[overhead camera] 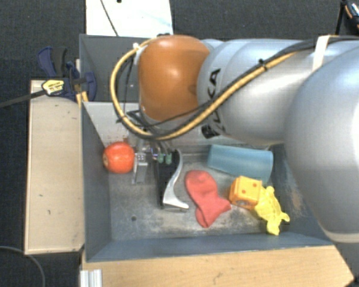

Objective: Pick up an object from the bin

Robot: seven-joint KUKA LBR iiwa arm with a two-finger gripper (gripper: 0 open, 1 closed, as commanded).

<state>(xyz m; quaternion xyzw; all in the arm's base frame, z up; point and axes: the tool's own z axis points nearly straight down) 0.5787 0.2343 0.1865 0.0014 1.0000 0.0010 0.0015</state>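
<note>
Orange ball (118,158) sits by the left wall of the bin (130,223), just beside the hand (157,179). Arm (275,88) reaches in from right, wrist pointing down. Hand low over bin floor, fingers apart; pink soft thing (204,197) just right of it.

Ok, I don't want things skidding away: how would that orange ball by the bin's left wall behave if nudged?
The orange ball looks round and smooth, so it would probably roll at a nudge. The bin's left wall close beside it should stop it that way; toward the open floor it may run off. Its smooth skin might slip in a pinch.
</note>
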